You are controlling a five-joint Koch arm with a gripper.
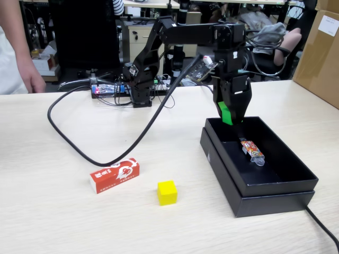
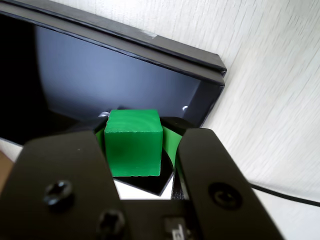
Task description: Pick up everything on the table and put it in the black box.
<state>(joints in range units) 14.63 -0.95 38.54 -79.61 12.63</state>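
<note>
My gripper (image 1: pixel 229 119) hangs over the far left corner of the black box (image 1: pixel 296 182), shut on the green cube (image 1: pixel 225 113). In the wrist view the green cube (image 2: pixel 133 143) sits squeezed between the two black jaws of the gripper (image 2: pixel 134 146), with the box's dark inside (image 2: pixel 100 75) below it. The yellow cube (image 1: pixel 167 192) rests on the wood-grain table (image 1: pixel 63 211) left of the box. The red carton (image 1: pixel 114 174) with white markings lies further left of it.
An orange snack packet (image 1: pixel 251 150) lies inside the black box. A thick black cable (image 1: pixel 127 145) loops across the table from the arm's base (image 1: pixel 142 92). A brown cardboard carton (image 1: pixel 322 53) stands at the right edge. A person's arm (image 1: pixel 21 47) is at the far left.
</note>
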